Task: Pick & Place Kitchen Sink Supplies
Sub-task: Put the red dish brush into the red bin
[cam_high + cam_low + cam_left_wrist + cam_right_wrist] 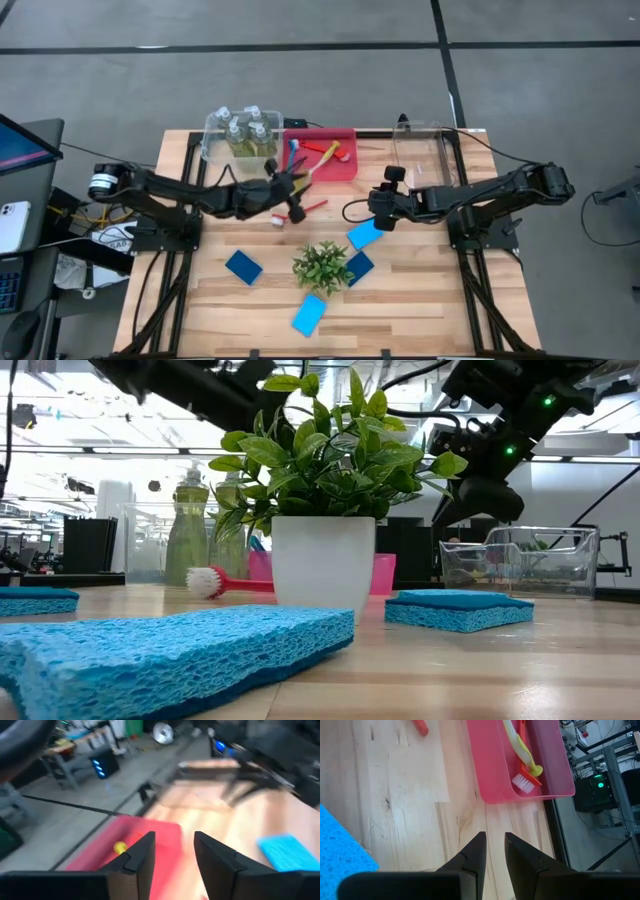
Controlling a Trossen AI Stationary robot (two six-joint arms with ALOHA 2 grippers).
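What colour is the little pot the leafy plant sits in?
White. The small round plant pot shows best in the low view.

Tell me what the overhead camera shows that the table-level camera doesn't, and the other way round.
Only the overhead view shows four blue sponges spread around the plant, the yellow brush lying in the red bin, and the left gripper just in front of that bin, with nothing between its fingers. Only the table-level view shows the plant's white pot and the room behind the table. Both show the plant, the red brush on the table, the bottles in their clear bin, and the empty clear bin.
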